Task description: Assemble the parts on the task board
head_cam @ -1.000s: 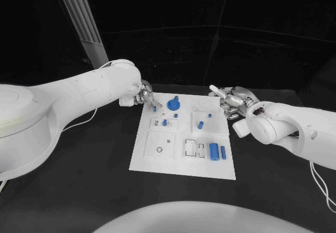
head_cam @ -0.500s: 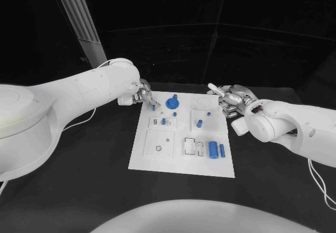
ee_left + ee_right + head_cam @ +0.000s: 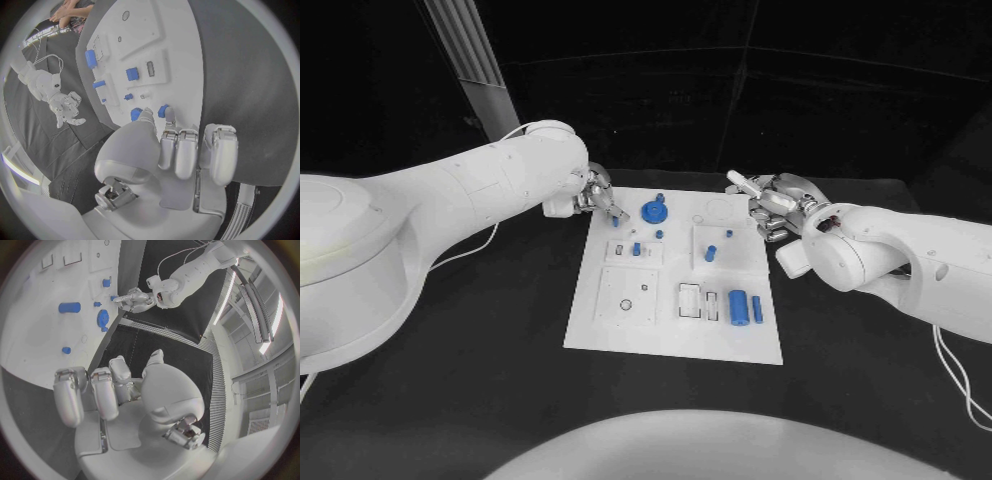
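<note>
**2 robot hands at the far end of a white board with blue parts**

The left hand [image 3: 596, 195] has its fingertips [image 3: 147, 114] down at the far left corner of the white board [image 3: 668, 330]. The left wrist view shows those fingers close together and pointing at the board, with a small blue peg [image 3: 163, 110] just beside 1 fingertip and another blue piece [image 3: 135, 114] on its other side. Whether the fingers pinch either piece, I cannot tell.

The right hand [image 3: 773, 205] hovers over the far right edge of the board. Its fingers [image 3: 94, 392] are apart and lightly curled, and nothing lies between them.

Moving outward, the board lies in the middle of the black table [image 3: 473, 390], long side running away from the robot. Near its far end sits a round blue knob [image 3: 655, 213]. Just nearer stand a few small blue pegs, among them one [image 3: 710, 254] on a raised white block. Toward the near right side, a thick blue cylinder [image 3: 738, 306] lies beside a thinner blue rod [image 3: 757, 309], close together and parallel. To their left is a white square plate [image 3: 629, 297] with small holes.
</note>
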### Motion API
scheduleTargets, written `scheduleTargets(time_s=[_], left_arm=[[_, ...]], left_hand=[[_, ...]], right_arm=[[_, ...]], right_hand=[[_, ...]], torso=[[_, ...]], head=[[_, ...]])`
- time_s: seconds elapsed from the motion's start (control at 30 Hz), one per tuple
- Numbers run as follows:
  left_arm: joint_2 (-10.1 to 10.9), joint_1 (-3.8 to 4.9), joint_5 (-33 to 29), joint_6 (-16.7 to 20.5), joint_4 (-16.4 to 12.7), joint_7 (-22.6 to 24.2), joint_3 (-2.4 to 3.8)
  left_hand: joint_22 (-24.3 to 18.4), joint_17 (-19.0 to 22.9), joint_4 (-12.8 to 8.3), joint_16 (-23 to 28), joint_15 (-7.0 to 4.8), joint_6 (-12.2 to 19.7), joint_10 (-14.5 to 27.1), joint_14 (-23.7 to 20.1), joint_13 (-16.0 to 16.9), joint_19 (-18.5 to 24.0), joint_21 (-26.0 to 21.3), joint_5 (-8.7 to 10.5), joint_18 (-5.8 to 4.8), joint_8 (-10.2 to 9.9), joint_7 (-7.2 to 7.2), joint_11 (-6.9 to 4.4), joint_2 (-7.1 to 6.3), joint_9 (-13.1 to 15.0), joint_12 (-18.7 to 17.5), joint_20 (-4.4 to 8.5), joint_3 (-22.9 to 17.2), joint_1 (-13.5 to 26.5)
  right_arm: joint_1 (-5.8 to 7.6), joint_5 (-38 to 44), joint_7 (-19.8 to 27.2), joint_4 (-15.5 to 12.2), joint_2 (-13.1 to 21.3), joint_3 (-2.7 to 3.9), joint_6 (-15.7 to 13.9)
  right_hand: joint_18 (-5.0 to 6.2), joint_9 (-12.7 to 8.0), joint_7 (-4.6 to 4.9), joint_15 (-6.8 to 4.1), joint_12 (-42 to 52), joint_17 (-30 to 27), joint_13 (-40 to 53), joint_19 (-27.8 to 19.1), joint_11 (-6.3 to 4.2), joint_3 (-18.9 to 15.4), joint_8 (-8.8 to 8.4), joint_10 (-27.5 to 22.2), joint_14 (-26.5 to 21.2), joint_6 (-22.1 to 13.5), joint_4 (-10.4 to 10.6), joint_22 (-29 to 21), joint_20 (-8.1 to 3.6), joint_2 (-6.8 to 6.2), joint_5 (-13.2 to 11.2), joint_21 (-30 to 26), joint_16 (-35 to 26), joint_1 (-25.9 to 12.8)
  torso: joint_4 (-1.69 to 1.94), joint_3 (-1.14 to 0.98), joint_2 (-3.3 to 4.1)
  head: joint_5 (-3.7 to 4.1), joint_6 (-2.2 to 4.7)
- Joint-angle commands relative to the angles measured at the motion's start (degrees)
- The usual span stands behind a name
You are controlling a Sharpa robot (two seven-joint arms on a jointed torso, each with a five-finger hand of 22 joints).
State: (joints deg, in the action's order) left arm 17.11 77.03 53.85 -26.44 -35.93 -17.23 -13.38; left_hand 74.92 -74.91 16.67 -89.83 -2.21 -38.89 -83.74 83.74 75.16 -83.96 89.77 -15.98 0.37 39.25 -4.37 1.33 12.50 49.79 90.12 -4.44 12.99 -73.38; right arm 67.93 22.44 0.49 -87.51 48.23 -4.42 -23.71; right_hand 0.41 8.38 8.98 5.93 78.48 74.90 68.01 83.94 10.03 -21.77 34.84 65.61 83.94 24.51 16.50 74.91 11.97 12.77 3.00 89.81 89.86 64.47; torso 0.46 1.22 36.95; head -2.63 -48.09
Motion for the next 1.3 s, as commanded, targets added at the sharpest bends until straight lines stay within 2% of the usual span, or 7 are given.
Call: scheduleTargets(time_s=[0.03, 0.27, 0.63, 0.77, 1.1, 1.2, 1.3], left_arm=[[-0.1, 0.07, 0.3, 0.3, 0.1, 0.1, 0.03], [0.0, 0.05, 0.3, 0.1, 0.1, 0.1, 0.03], [0.1, 0.04, 0.3, 0.1, 0.1, 0.6, 0.03], [0.2, 0.04, 0.3, 0.1, 0.0, 1.0, 0.03], [0.5, 0.03, 0.2, 1.0, -0.5, 2.6, 0.03], [0.7, 0.03, 0.2, 1.3, -0.6, 3.0, 0.03], [0.8, 0.03, 0.2, 1.7, -0.7, 3.5, 0.03]], left_hand=[[15.1, -15.1, 0.0, -0.2, 0.16, 0.3, -6.3, 6.3, 14.8, -6.0, 0.2, -0.33, -0.37, -0.3, 0.04, -0.36, 2.20, -0.1, -0.1, -0.39, -0.5, -3.2], [15.1, -15.1, 0.1, -0.2, 0.11, 0.3, -6.3, 6.3, 14.8, -6.0, 0.2, -2.04, -0.37, -0.7, 0.07, -0.43, 2.56, -0.2, -0.1, -0.34, -2.0, -4.6], [15.1, -15.1, 0.2, -0.2, 0.03, 0.3, -6.3, 6.3, 14.8, -6.0, 0.2, -12.58, -0.37, -1.6, 0.12, -0.44, 0.39, -0.2, -0.1, -0.25, -7.3, -6.8], [15.1, -15.1, 0.1, -0.2, 0.03, 0.2, -6.3, 6.3, 14.8, -6.0, 0.2, -15.75, -0.37, -1.8, 0.06, -0.40, -1.57, -0.1, -0.1, -0.23, -10.8, -7.3], [15.1, -15.1, -0.3, -0.2, 0.13, 0.1, -6.3, 6.3, 14.8, -6.0, 0.2, -17.34, -0.37, -1.2, -0.29, -0.16, -8.33, 1.3, -0.1, -0.26, -22.8, -10.7], [15.1, -15.1, -0.5, -0.2, 0.20, 0.0, -6.3, 6.3, 14.8, -6.0, 0.2, -17.29, -0.37, -0.9, -0.39, -0.10, -9.85, 1.7, -0.1, -0.37, -25.2, -10.8], [15.1, -15.1, -0.6, -0.2, 0.23, 0.0, -6.3, 6.3, 14.8, -6.0, 0.2, -17.28, -0.37, -0.8, -0.36, -0.04, -10.39, 1.9, -0.1, -0.42, -26.1, -10.9]], right_arm=[[0.10, 0.1, 0.1, -0.2, 0.0, 0.03, 0.3], [0.10, 0.1, 0.0, -0.2, 0.0, 0.03, 0.3], [0.10, 0.1, -0.2, -0.1, 0.0, 0.03, 0.3], [0.10, 0.2, -0.3, -0.1, 0.0, 0.03, 0.3], [0.10, 0.2, -0.4, 0.1, -0.1, 0.03, 0.2], [0.10, 0.2, -0.4, 0.1, -0.1, 0.03, 0.2], [0.10, 0.2, -0.4, 0.2, -0.1, 0.03, 0.2]], right_hand=[[-0.41, -0.1, 5.22, 0.46, -0.4, 15.1, -0.1, 6.1, -0.12, -0.1, 0.37, -0.3, 6.1, -0.3, -0.1, 15.1, 0.50, 0.30, -0.2, 0.2, 0.1, 0.1], [-0.41, -0.1, 5.24, 0.49, -0.4, 15.1, -0.2, 6.1, -0.09, -0.2, 0.45, -0.5, 6.1, -0.4, 0.0, 15.1, 0.54, 0.35, -0.2, 0.2, 0.1, 0.3], [-0.41, -0.1, 5.24, 0.49, -0.4, 15.1, -0.2, 6.1, -0.09, -0.2, 0.45, -0.5, 6.1, -0.4, 0.0, 15.1, 0.54, 0.35, -0.2, 0.2, 0.1, 0.3], [-0.41, -0.1, 5.25, 0.50, -0.4, 15.1, -0.3, 6.1, -0.09, -0.2, 0.46, -0.5, 6.1, -0.4, 0.0, 15.1, 0.55, 0.36, -0.2, 0.2, 0.1, 0.3], [-0.41, -0.1, 5.25, 0.50, -0.4, 15.1, -0.3, 6.1, -0.08, -0.2, 0.47, -0.5, 6.1, -0.4, 0.0, 15.1, 0.55, 0.37, -0.2, 0.2, 0.1, 0.3], [-0.41, -0.1, 5.25, 0.50, -0.4, 15.1, -0.3, 6.1, -0.08, -0.2, 0.47, -0.5, 6.1, -0.4, 0.0, 15.1, 0.55, 0.37, -0.2, 0.2, 0.1, 0.3], [-0.41, -0.1, 5.25, 0.50, -0.4, 15.1, -0.3, 6.1, -0.08, -0.2, 0.47, -0.5, 6.1, -0.4, 0.0, 15.1, 0.55, 0.37, -0.2, 0.2, 0.1, 0.3]], torso=[[-0.01, 0.01, -0.01], [-0.03, 0.01, -0.02], [-0.04, -0.01, -0.01], [-0.02, 0.02, -0.01], [0.01, -0.01, -0.01], [0.00, 0.00, -0.02], [0.04, 0.00, 0.00]], head=[[0.05, -0.03], [0.19, -0.17], [0.39, -0.22], [0.49, -0.28], [0.56, -0.39], [0.54, -0.40], [0.60, -0.40]])
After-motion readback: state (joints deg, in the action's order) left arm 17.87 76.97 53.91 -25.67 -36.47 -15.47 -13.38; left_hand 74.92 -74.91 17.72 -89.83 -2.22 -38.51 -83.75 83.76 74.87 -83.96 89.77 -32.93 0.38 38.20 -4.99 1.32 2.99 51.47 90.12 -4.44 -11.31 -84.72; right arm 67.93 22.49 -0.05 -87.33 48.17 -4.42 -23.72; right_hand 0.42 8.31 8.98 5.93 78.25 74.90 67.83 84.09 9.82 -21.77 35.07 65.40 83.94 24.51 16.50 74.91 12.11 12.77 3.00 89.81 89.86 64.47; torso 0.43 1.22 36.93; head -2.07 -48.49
